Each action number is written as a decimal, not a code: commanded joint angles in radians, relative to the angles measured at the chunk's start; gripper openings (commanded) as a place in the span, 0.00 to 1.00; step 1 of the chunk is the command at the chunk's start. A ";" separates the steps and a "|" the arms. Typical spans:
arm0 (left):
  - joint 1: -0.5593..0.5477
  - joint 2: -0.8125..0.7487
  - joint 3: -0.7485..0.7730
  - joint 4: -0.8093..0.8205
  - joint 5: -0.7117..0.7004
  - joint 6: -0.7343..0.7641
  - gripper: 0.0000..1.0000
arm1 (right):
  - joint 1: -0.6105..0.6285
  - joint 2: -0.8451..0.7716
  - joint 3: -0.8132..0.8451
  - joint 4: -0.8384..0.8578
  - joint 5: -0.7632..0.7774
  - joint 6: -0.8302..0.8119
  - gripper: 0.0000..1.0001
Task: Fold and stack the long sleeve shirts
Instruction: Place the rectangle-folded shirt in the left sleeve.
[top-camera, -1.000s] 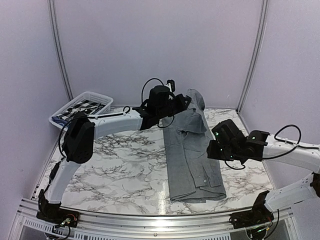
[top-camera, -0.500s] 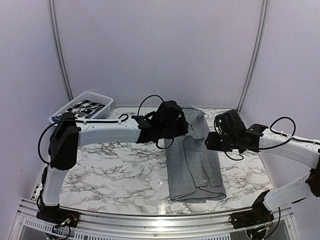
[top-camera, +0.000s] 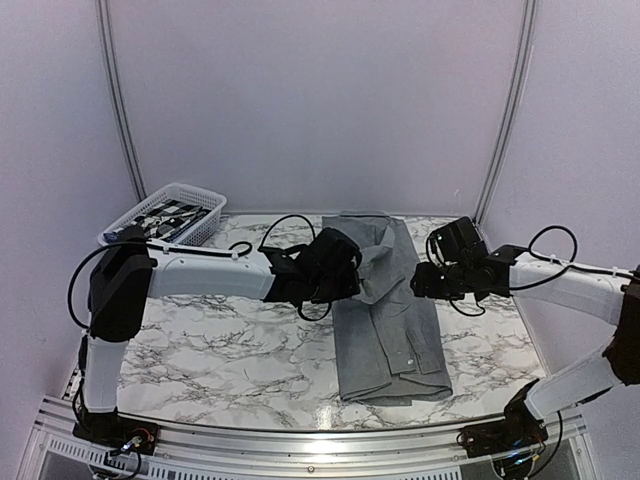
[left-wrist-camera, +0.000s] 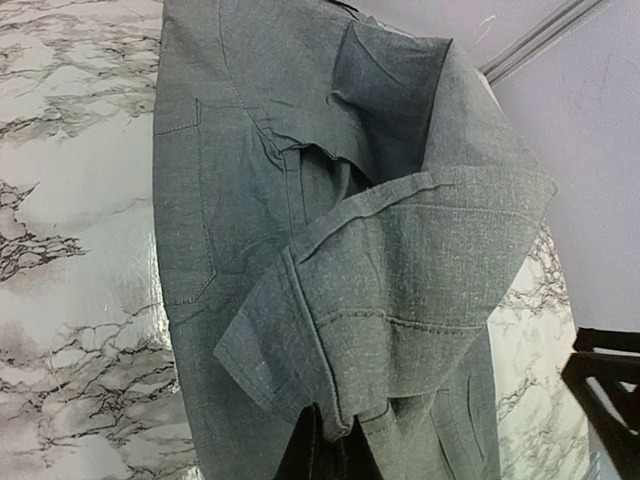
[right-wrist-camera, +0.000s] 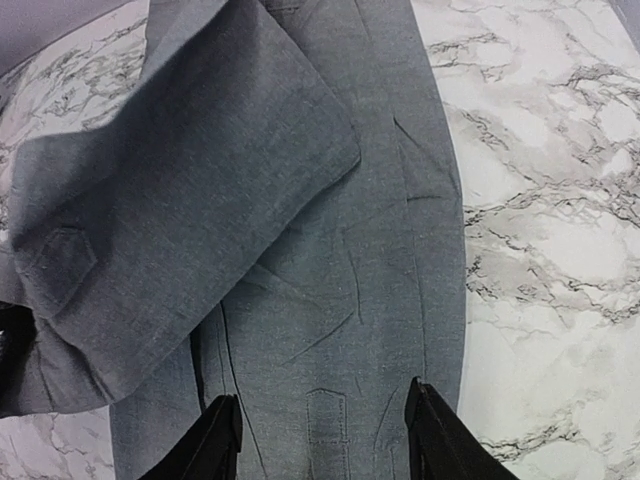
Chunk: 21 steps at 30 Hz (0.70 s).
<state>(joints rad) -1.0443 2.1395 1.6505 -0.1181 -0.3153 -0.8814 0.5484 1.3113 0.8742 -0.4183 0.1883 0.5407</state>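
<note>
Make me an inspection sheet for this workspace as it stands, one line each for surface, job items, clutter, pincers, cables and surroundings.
Surface: marble-pattern table, glossy, with glare near the front.
Job's things: one grey shirt, folded into a long strip right of centre, its far end lifted and doubling back over itself.
Clutter: white basket at the far left corner, holding something black-and-white patterned; cannot tell what.
Pincers: left pincer shut on the shirt's lifted end; right pincer open above the shirt, holding nothing.
Cables: black cables loop off both arms; no snag seen.
Surroundings: pale panel walls; metal rail along the near edge.
</note>
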 joint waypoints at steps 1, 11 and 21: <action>0.004 -0.100 -0.034 -0.001 -0.019 -0.089 0.00 | -0.007 0.054 0.078 0.029 -0.017 -0.030 0.52; 0.084 0.117 0.494 -0.052 0.142 0.155 0.00 | -0.010 0.050 0.120 -0.002 0.028 -0.019 0.53; 0.166 0.169 0.598 -0.045 0.054 0.074 0.00 | -0.051 -0.024 0.052 -0.013 0.015 -0.015 0.56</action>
<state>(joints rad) -0.8940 2.3219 2.2765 -0.1387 -0.2039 -0.7803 0.5064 1.3048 0.9367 -0.4210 0.1936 0.5243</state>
